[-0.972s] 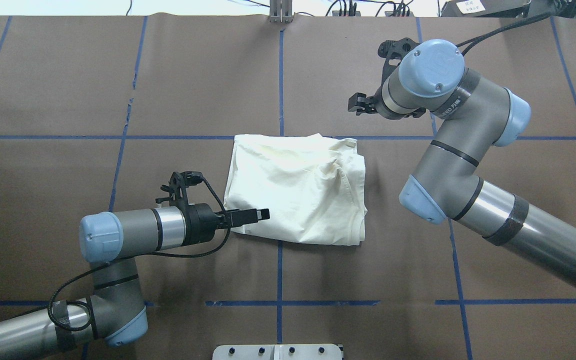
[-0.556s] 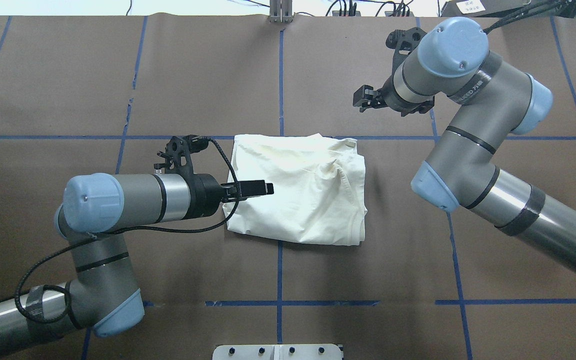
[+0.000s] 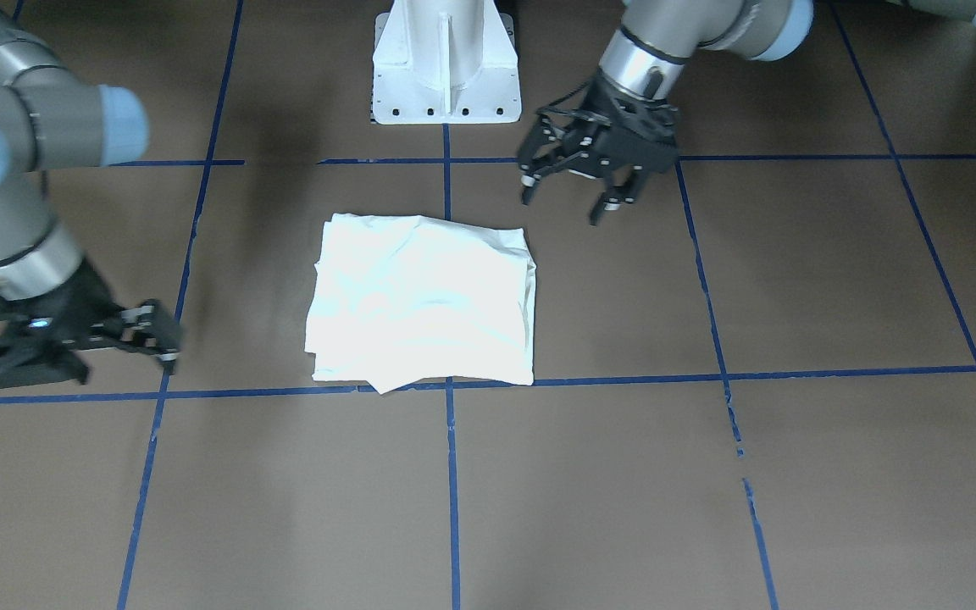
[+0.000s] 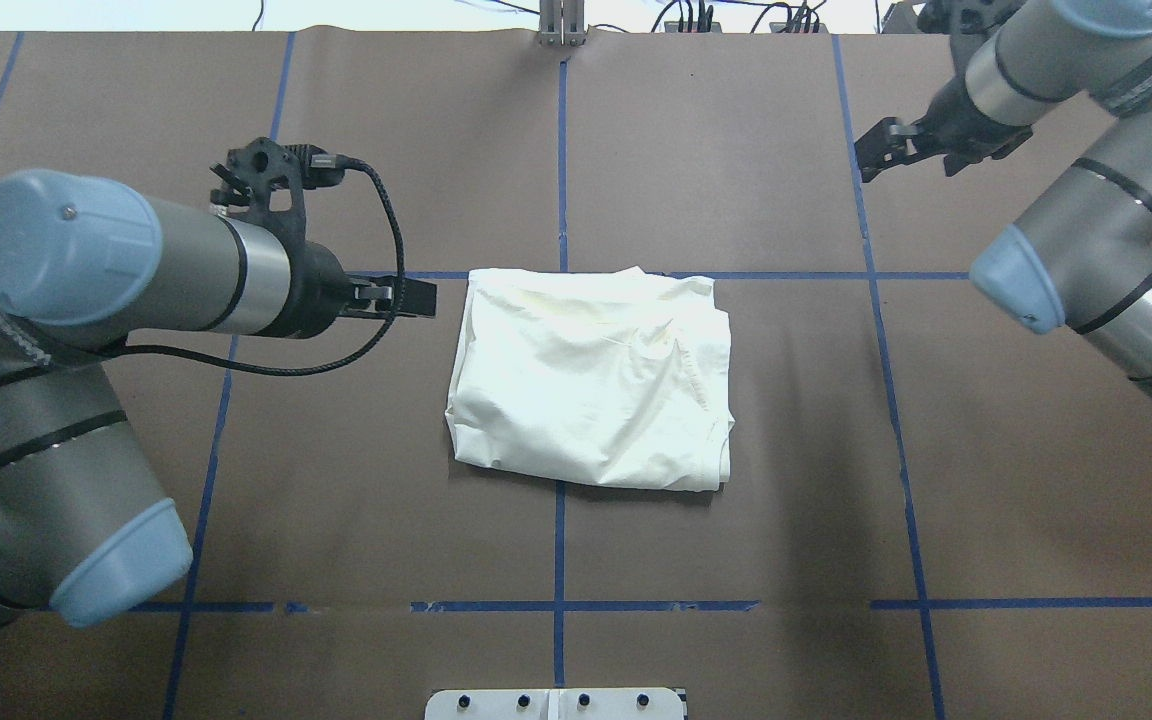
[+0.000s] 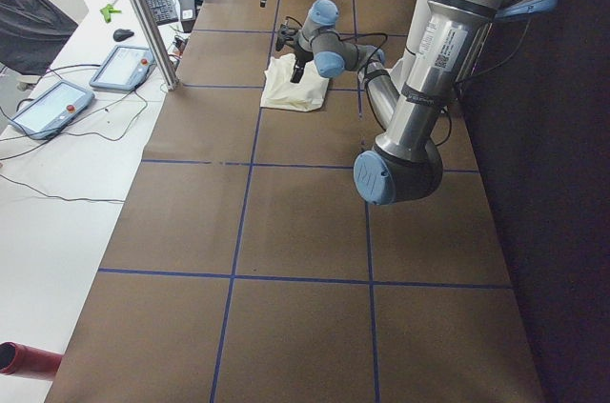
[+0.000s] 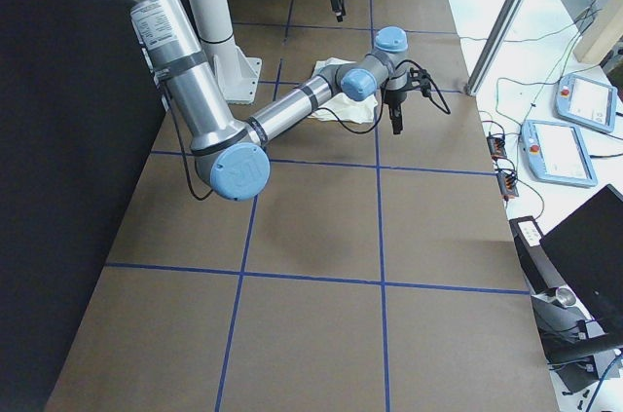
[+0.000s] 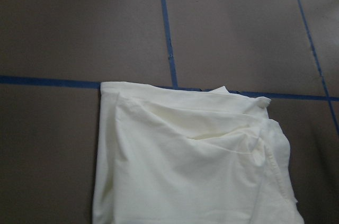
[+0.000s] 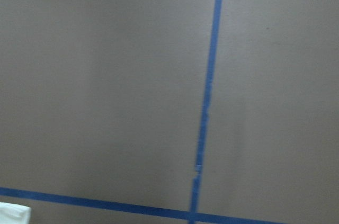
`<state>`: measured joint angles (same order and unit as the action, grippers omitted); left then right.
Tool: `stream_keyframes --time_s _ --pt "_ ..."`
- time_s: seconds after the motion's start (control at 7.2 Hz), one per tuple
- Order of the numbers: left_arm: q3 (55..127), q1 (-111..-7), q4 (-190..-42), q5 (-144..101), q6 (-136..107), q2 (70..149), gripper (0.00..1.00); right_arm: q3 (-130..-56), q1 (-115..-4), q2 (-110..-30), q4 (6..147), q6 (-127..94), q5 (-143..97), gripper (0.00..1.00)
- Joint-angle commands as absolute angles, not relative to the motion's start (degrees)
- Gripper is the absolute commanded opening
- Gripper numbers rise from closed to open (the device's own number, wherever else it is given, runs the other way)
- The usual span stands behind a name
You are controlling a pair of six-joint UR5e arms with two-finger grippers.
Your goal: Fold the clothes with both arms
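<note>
The cream-white shirt (image 4: 591,380) lies folded into a flat rectangle at the table's middle, plain side up, and no print shows. It also shows in the front-facing view (image 3: 420,301) and the left wrist view (image 7: 190,166). My left gripper (image 4: 416,297) hangs just off the shirt's far left corner, not touching it. In the front-facing view the left gripper (image 3: 568,199) is open and empty. My right gripper (image 4: 876,155) is far to the right of the shirt, above the table. It looks open and empty in the front-facing view (image 3: 158,339).
The brown table cover (image 4: 336,500) carries a grid of blue tape lines (image 4: 558,150). The white pedestal base (image 3: 446,63) stands at the robot's side. Tablets (image 5: 48,103) and cables lie on a white desk past the table's far edge, by a metal post (image 5: 143,12).
My left gripper has moved from over the shirt's near left corner, along its left edge, to off its far left corner. My right gripper has pulled away to the far right. The shirt lies still.
</note>
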<state>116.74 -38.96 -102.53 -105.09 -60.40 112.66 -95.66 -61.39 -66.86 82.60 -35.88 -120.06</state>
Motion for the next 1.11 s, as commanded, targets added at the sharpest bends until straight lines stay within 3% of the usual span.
stream_keyframes --time_s 0.0,0.42,0.69,0.97 --pt "119.0 -50.9 -98.7 -112.0 -39.2 103.7 1.0 -95.5 -73.5 -75.3 84.5 -14.9 -125.8 1.0" --pt "118.1 -69.4 -98.8 -124.0 -18.0 91.2 1.0 -95.4 -82.5 -88.5 83.9 0.4 -127.0 1.0" --pt "109.6 -76.2 -98.2 -131.5 -17.2 86.2 1.0 -95.0 -83.2 -95.8 84.1 -0.3 -127.8 1.0" --pt "101.1 -88.0 -97.6 -133.4 -1.5 85.9 1.0 -95.9 -87.3 -99.1 84.0 -0.3 -129.0 1.0"
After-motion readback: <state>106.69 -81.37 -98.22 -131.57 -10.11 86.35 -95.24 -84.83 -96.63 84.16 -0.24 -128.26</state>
